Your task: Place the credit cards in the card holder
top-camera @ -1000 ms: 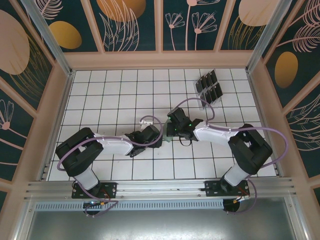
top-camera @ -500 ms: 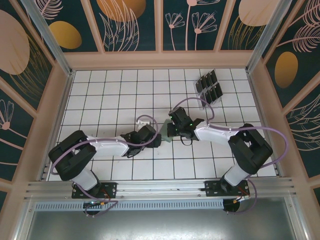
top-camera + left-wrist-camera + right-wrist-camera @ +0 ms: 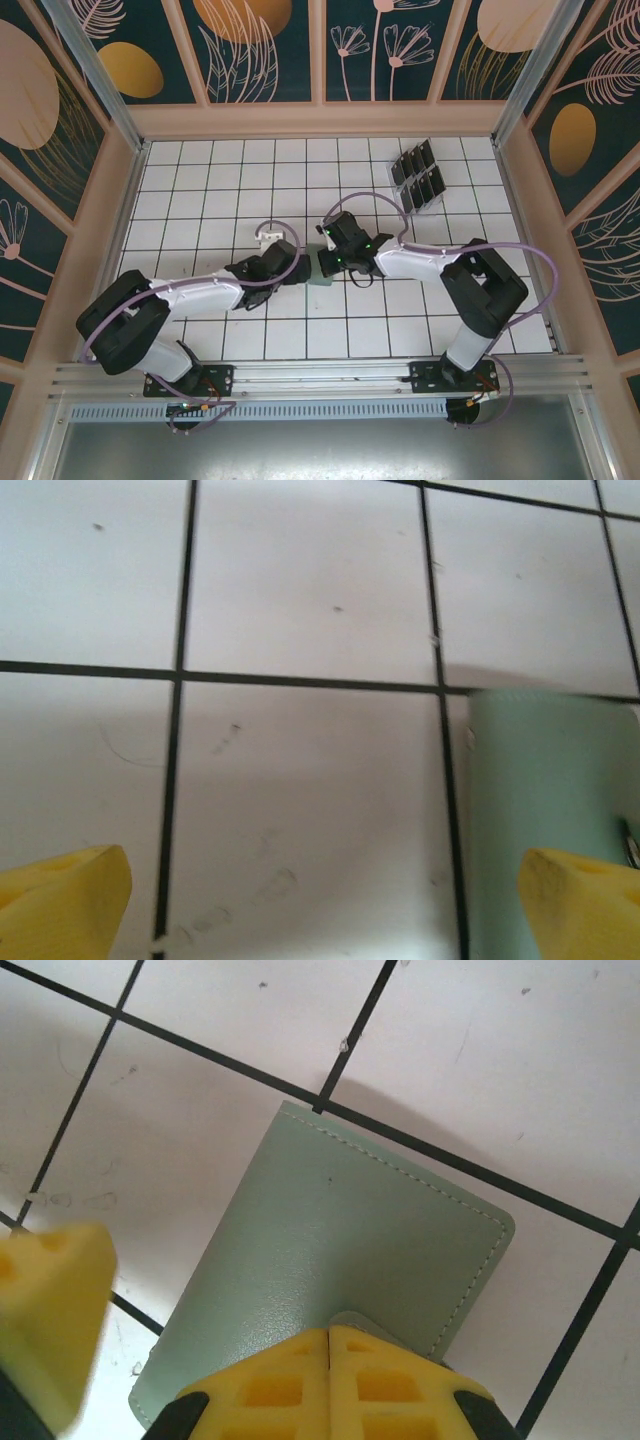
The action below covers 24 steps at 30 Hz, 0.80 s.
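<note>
Though indistinct overhead, right fingers (image 3: 285, 1392) tight on the card holder (image 3: 330, 1230), left fingers (image 3: 62, 900) apart.

Top view: card holder (image 3: 323, 281) mostly hidden; credit cards (image 3: 424, 185) too small to count. Left wrist: holder cut by right and bottom edges, left gripper (image 3: 320, 910) fingertips (image 3: 60, 905) clipped at bottom. Right wrist: blurred yellow block (image 3: 45, 1310) at left, unidentifiable.
</note>
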Available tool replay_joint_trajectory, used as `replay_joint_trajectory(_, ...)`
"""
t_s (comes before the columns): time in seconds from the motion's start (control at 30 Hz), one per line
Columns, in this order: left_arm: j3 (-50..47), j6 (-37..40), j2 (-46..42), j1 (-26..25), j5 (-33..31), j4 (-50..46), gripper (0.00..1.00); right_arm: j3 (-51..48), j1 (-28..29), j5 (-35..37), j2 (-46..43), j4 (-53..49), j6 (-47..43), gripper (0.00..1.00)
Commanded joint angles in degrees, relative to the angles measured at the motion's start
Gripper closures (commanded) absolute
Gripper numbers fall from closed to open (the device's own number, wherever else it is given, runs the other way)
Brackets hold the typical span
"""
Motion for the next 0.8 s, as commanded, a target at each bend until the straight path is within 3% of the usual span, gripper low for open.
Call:
replay_joint_trajectory(0.0, -0.1, 1.9, 0.2, 1.5, 1.9, 2.5, 0.02, 1.4, 0.3, -0.5, 1.5, 1.3, -1.4, 1.00)
replay_joint_trajectory(0.33, -0.8, 3.6, 2.2, 1.6, 7.3, 6.7, 0.02, 1.5, 0.3, -0.3, 3.0, 1.8, -1.1, 1.00)
replay_joint_trajectory(0.77, -2.0, 6.9, 4.9, 1.1, 8.4, 6.9, 0.02, 1.6, 0.3, 0.2, 3.5, 2.0, -0.1, 1.00)
